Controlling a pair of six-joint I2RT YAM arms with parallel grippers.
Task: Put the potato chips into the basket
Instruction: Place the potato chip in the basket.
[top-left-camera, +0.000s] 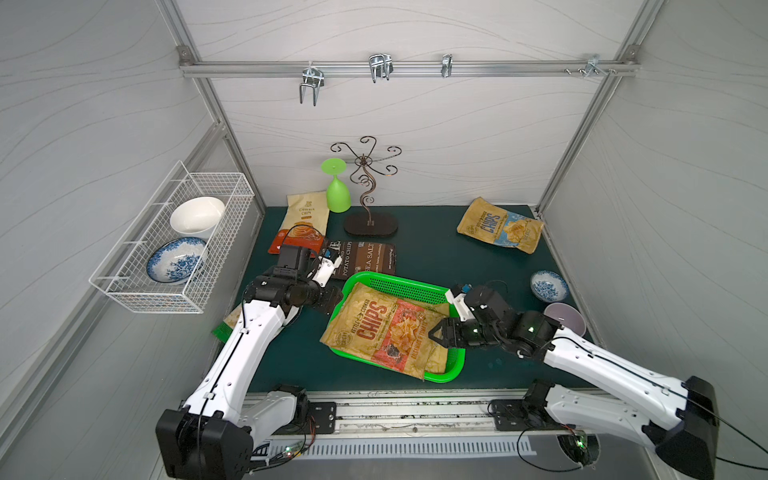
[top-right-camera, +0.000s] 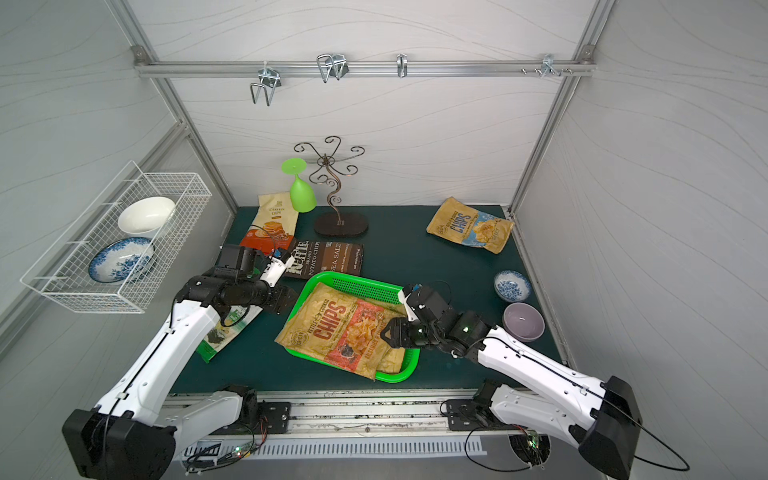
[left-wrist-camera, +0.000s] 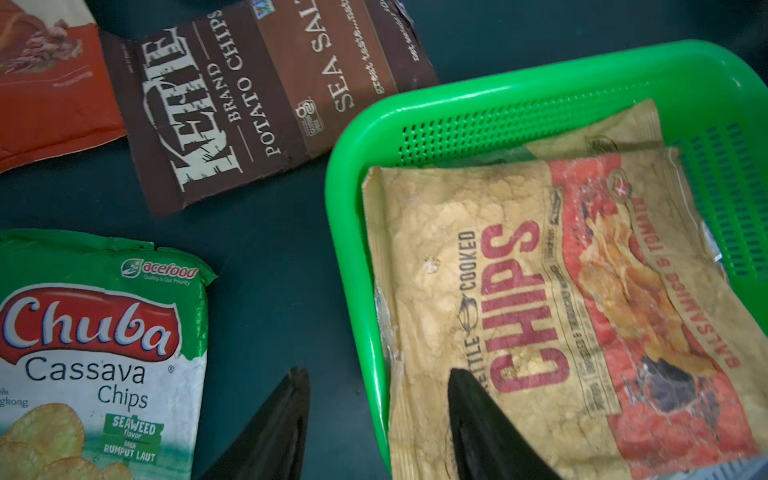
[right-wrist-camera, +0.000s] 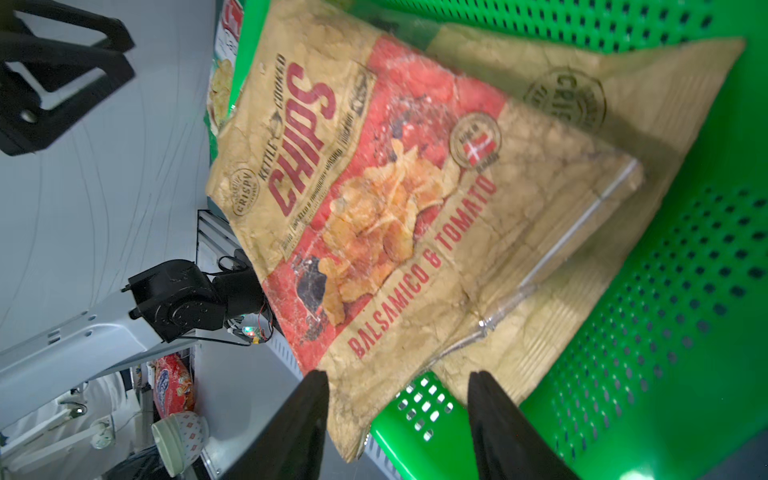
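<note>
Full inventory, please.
perforated plastic basket: one, green, centre
red-panel "CHIPS" bag: one, tan, in basket atop another tan bag
blue-panel "CHIPS" bag: one, tan, far right
"Kettle" bag: one, brown, behind basket
cassava bag: one, cream-orange, far left
"Chuba" bag: one, white-green, near left
metal scroll stand: one, dark, rear
plastic goblet: one, green, inverted beside stand
wire rack: one, white, left wall, holding white bowl, blue-patterned bowl
small blue-patterned bowl, lilac bowl: one each, right
left gripper, right gripper: black, jaws open at basket

Tan bag (left-wrist-camera: 540, 311) reads "CHIPS, BALSAMICO & TOMATO". Brown bag (left-wrist-camera: 266, 95) reads "POTATO CHIPS, SEA SALT"; white-green bag (left-wrist-camera: 95, 353) reads "Chuba Cassava Chips".
</note>
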